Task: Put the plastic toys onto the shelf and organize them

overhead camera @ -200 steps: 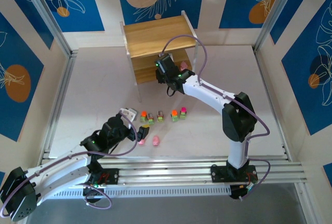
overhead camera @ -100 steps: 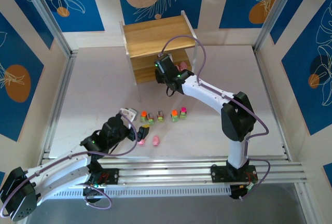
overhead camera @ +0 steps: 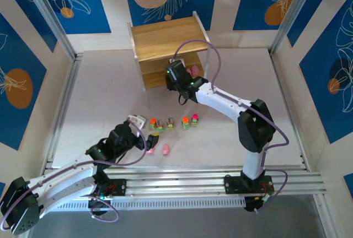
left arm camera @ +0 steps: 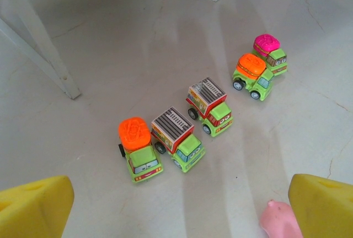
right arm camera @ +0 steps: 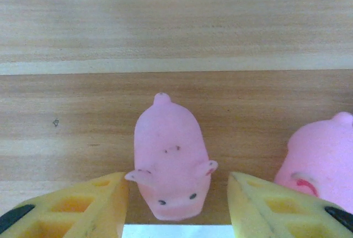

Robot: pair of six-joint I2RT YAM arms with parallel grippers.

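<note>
The shelf [overhead camera: 165, 37] stands at the back of the table. My right gripper [overhead camera: 175, 75] reaches into its lower tier. There its jaws stand open on either side of a pink pig [right arm camera: 170, 155] that rests on the lower board [right arm camera: 165, 28], with a clear gap on the right side. A second pig [right arm camera: 320, 158] sits just to the right. My left gripper [overhead camera: 146, 130] hovers open over the table. Below it stand several green trucks, from an orange-topped one [left arm camera: 136, 149] to a pink-topped one [left arm camera: 269, 52]. A pig [left arm camera: 279, 220] lies by its right fingertip [left arm camera: 322, 205].
Two pink pigs [overhead camera: 165, 150] [overhead camera: 150, 151] lie on the table in front of the truck row [overhead camera: 171, 123]. A white shelf leg [left arm camera: 41, 45] stands to the left of the trucks. Metal rails [overhead camera: 182, 180] run along the near edge.
The right gripper's jaws have spread apart, letting go of the pig on the lower board. The left arm has not moved.
</note>
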